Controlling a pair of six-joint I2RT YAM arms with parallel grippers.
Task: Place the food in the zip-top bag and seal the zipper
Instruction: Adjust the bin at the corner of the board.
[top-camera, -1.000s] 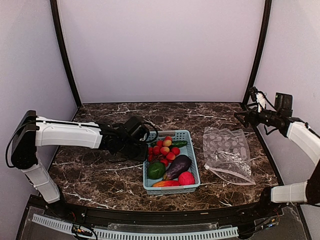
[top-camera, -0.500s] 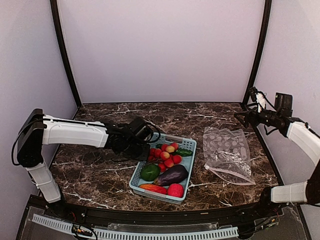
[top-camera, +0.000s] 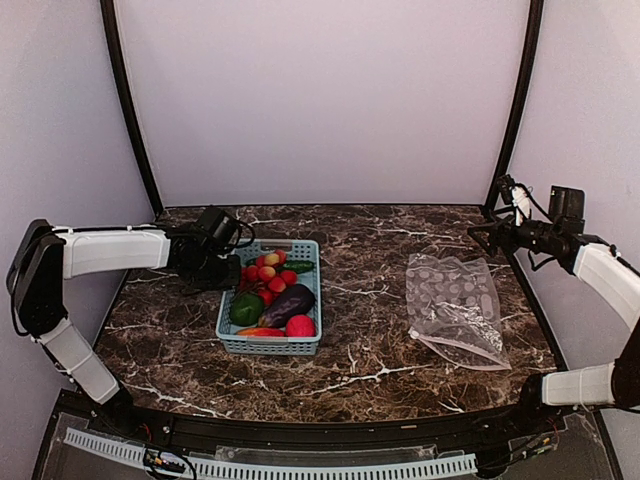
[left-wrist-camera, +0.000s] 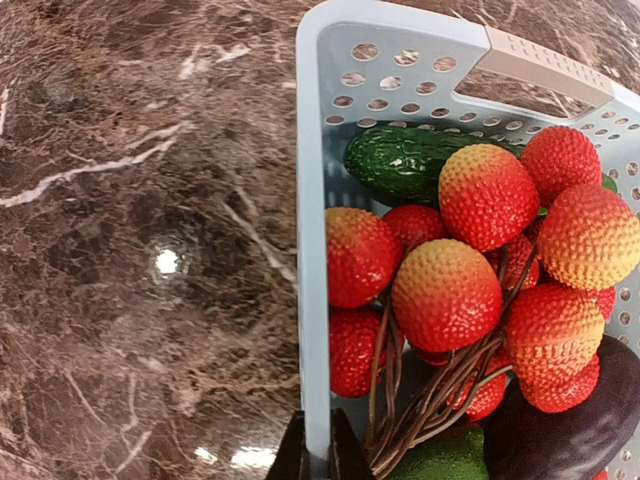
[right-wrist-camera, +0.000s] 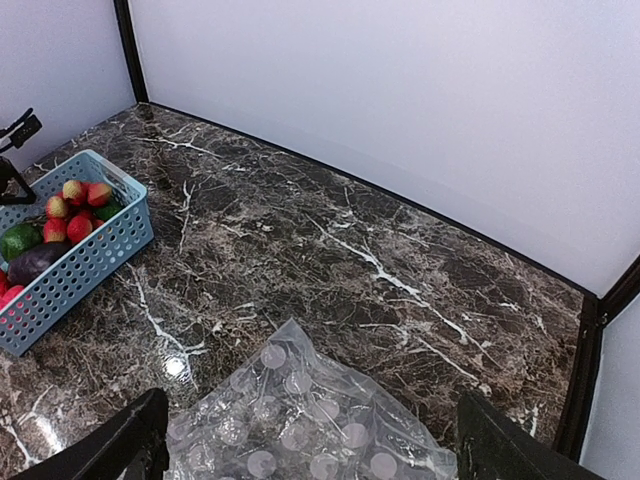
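At the basket's left side we see the left gripper (left-wrist-camera: 318, 458), its two dark fingers clenched on the basket's left wall, one finger outside and one inside. The light blue slotted basket (top-camera: 309, 262) sits on the dark marbled table (top-camera: 380, 365), and all the food is inside it. A bunch of red and peach round fruits (left-wrist-camera: 446, 294) on brown stems fills the far half of the basket, with the green cucumber (left-wrist-camera: 396, 162) lying just beyond them against the far wall. In the near half the green avocado (top-camera: 246, 308) lies at the basket's left, the dark purple eggplant (top-camera: 291, 302) beside it, the orange-red pepper (top-camera: 257, 331) along the near wall and a red fruit (top-camera: 300, 326) in the near right corner. Well to the right of the basket the clear zip-top bag (top-camera: 455, 303) lies flat and crinkled on the table, holding no food. Farther right of the basket and raised above the bag hangs the right gripper (right-wrist-camera: 312, 440), its fingers spread wide and grasping nothing.
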